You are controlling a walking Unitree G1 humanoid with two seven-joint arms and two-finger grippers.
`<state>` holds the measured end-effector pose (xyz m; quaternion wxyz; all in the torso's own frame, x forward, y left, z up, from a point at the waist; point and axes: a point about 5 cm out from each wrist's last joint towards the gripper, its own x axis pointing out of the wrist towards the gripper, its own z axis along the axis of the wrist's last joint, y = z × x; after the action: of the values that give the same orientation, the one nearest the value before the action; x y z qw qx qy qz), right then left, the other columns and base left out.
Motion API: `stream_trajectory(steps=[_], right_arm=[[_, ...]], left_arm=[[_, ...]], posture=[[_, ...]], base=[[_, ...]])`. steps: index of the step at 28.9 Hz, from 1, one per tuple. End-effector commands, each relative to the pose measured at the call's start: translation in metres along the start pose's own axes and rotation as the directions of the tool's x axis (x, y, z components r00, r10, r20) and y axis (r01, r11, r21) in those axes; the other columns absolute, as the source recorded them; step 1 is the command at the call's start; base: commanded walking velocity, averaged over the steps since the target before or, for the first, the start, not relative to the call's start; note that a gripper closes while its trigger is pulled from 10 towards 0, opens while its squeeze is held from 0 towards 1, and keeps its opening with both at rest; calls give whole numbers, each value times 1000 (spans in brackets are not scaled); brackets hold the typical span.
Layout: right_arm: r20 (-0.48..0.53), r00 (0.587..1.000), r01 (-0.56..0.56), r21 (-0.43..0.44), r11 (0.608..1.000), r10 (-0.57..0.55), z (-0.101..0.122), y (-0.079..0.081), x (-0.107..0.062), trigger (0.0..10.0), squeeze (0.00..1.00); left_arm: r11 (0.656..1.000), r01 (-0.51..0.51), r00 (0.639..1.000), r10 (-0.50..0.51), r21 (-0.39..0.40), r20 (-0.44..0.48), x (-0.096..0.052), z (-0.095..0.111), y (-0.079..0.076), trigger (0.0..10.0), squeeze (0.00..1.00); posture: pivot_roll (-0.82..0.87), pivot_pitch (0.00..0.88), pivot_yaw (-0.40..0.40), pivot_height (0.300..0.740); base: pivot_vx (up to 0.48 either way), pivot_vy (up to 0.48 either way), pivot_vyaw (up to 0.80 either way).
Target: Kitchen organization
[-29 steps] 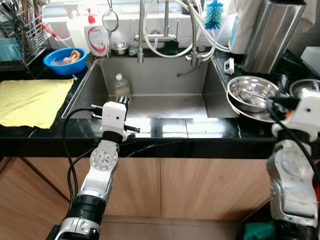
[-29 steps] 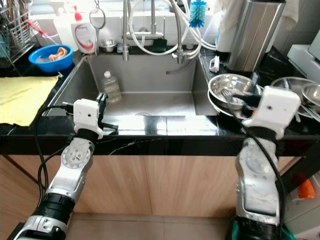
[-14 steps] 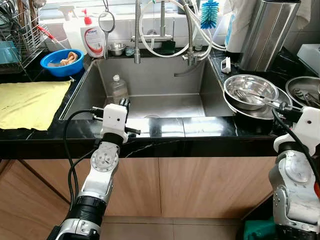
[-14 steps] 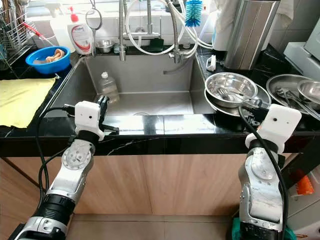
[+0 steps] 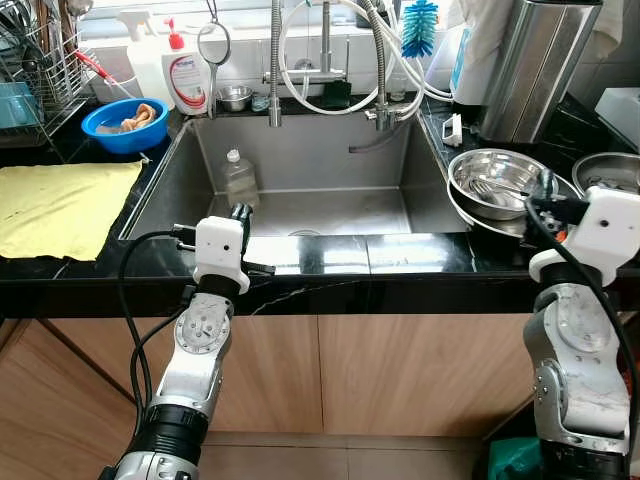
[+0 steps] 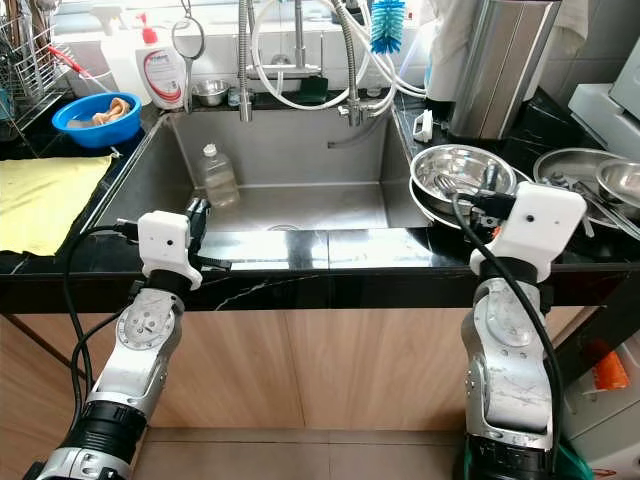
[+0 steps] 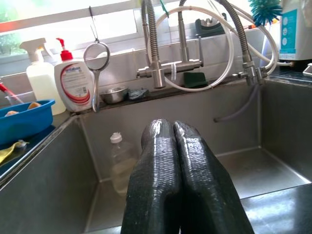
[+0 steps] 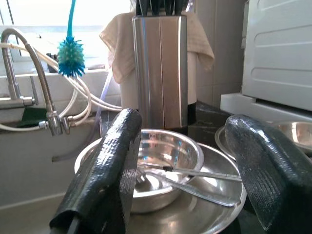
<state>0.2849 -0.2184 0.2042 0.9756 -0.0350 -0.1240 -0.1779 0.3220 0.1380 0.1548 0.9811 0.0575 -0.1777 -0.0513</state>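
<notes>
Bowls and cutlery are the likely business of this tidy-up: a steel bowl (image 5: 500, 180) sits nested in a wider steel dish (image 8: 214, 204) on the black counter (image 5: 400, 255) to the right of the sink (image 5: 320, 160), with a couple of long utensils (image 8: 195, 171) lying across the bowl's inside. More steel dishes (image 6: 585, 175) lie further right, beside a tall steel knife block (image 5: 540, 65).

The right gripper (image 8: 187, 170) is raised just in front of the nested bowl, its jaws spread wide with the bowl seen between them, touching nothing. The left gripper (image 7: 176, 161) rests at the front edge of the sink with its jaws pressed together and empty, pointing toward a clear plastic bottle (image 5: 240, 175) that stands near the sink's back left corner.

As far as I can judge, the work is at an early stage. Nothing is held, the bowl and utensils are not yet lifted, and the bottle is still in the sink. A yellow cloth (image 5: 60, 205) is spread on the counter to the left, a blue bowl (image 5: 128, 120) with something in it stands behind it, and a drying rack (image 5: 40, 70) holds a few items in the far left corner. What is left seems to be almost everything: gathering the steelware on the right, clearing the bottle, and finding each its place.
</notes>
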Motion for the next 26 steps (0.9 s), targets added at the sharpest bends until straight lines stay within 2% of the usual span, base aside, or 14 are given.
stream_trajectory(steps=[1,8,26], right_arm=[[-4,1000,1,-4,1000,-1,1,1,-2,10000,0],[-99,995,1,-25,1000,-3,-16,-1,-5,10000,0],[-98,995,9,-26,1000,-12,-11,-2,0,10000,0]], left_arm=[[1000,-5,1000,5,2,-3,-3,0,5,10000,0],[1000,-6,1000,6,0,-10,-8,-1,5,10000,0],[1000,-9,1000,9,9,-16,-9,-1,8,10000,0]], posture=[[-273,0,49,731],[-270,0,43,731],[-262,0,29,731]], base=[[0,0,0],[0,0,0],[0,0,0]])
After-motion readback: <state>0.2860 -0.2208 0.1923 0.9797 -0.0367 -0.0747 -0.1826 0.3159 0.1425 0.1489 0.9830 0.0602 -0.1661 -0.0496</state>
